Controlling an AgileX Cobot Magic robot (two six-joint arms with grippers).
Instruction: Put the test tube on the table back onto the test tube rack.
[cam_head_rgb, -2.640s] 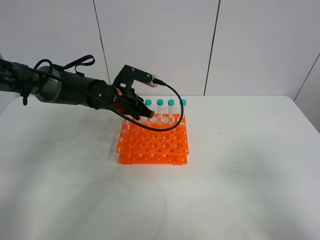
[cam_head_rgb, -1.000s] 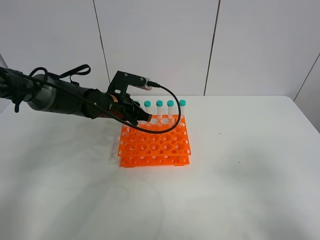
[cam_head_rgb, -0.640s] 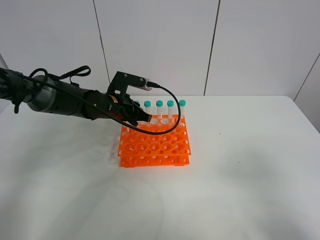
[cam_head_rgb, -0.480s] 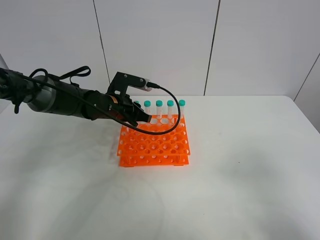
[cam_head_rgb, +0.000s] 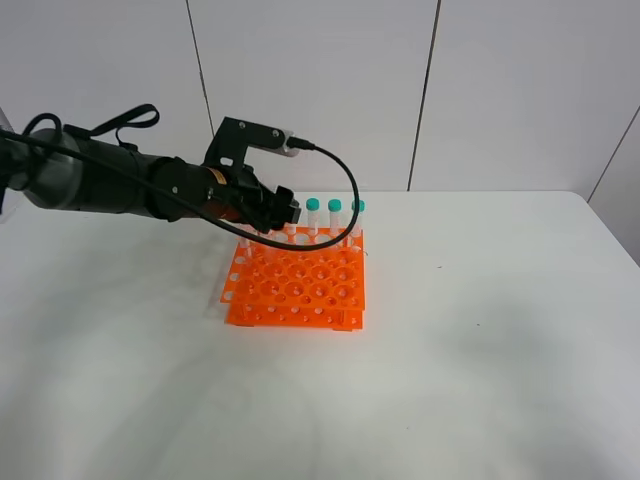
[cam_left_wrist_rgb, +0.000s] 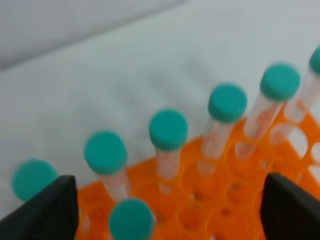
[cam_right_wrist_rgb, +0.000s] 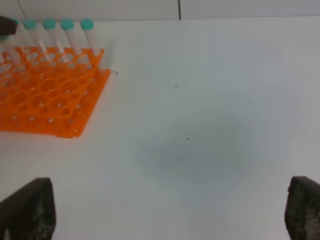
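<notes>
The orange test tube rack (cam_head_rgb: 295, 285) sits on the white table (cam_head_rgb: 480, 350), slightly skewed. Several teal-capped tubes (cam_head_rgb: 335, 206) stand in its back row. My left gripper (cam_head_rgb: 277, 214) hovers just above the rack's back left corner. In the left wrist view the gripper (cam_left_wrist_rgb: 167, 212) is open, with its fingers (cam_left_wrist_rgb: 45, 210) wide apart over the back-row tubes (cam_left_wrist_rgb: 168, 130). One more tube (cam_left_wrist_rgb: 131, 219) stands in the second row. I see no tube lying on the table. My right gripper (cam_right_wrist_rgb: 165, 212) is open and empty, far from the rack (cam_right_wrist_rgb: 45, 100).
A black cable (cam_head_rgb: 340, 190) loops from the left wrist over the rack's back row. White wall panels stand behind the table. The right arm is out of the exterior high view.
My left gripper has risen and drawn back to the left from the rack's back row. The rack has shifted left and turned slightly.
</notes>
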